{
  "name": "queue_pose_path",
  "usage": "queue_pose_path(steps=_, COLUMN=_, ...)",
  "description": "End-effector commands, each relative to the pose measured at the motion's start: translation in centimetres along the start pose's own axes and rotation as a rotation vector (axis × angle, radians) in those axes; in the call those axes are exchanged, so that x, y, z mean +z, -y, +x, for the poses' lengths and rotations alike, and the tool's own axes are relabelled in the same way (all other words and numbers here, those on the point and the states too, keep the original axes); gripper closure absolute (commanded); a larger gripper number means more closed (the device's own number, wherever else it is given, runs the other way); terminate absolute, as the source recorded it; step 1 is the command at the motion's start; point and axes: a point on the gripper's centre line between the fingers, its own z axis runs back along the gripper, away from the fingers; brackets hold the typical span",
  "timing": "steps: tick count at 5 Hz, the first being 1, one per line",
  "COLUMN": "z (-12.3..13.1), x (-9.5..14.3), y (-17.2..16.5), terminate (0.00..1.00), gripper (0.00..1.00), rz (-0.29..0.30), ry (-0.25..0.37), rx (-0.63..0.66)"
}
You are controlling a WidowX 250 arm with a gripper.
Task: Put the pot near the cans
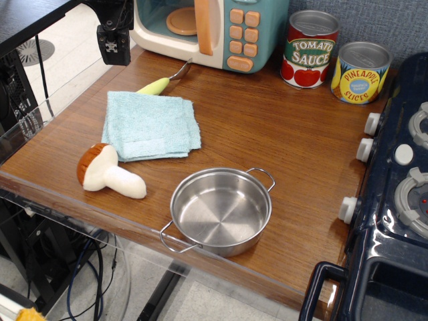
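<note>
The shiny steel pot (221, 211) with two wire loop handles sits empty near the front edge of the wooden table (281, 127). The red-and-green Tomato Sauce can (309, 49) and the yellow-and-blue Pineapple Slices can (360, 72) stand side by side at the back right, well away from the pot. My gripper (114, 45) hangs at the far back left, above the table's left edge, far from the pot and cans. It holds nothing that I can see; whether its fingers are open or shut does not show.
A light blue cloth (152, 125) lies left of centre, with a toy mushroom (107, 172) in front of it and a yellow-handled utensil (164, 80) behind it. A toy microwave (210, 30) stands at the back. A dark toy stove (394, 200) borders the right side.
</note>
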Motion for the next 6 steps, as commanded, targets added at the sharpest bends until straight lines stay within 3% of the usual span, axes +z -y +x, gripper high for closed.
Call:
queue_pose_path(steps=1, z=0.0, x=0.0, y=0.0, terminate=0.00, gripper=0.00, rz=0.000, ry=0.000, rx=0.000)
queue_pose_path(steps=2, z=-1.9, x=1.5, y=-2.5, terminate=0.00, gripper=0.00, rz=0.102, ry=-0.023, rx=0.061)
queue_pose_path(steps=3, z=-4.7, x=2.4, y=-5.0, terminate=0.00, gripper=0.00, rz=0.140, ry=-0.050, rx=0.066)
queue_pose_path(steps=4, z=-7.2, x=2.2, y=-7.9, terminate=0.00, gripper=0.00, rz=0.193, ry=-0.048, rx=0.083)
queue_pose_path(steps=6, z=-9.6, x=-1.0, y=-11.6, terminate=0.00, gripper=0.00, rz=0.226, ry=0.022, rx=0.090)
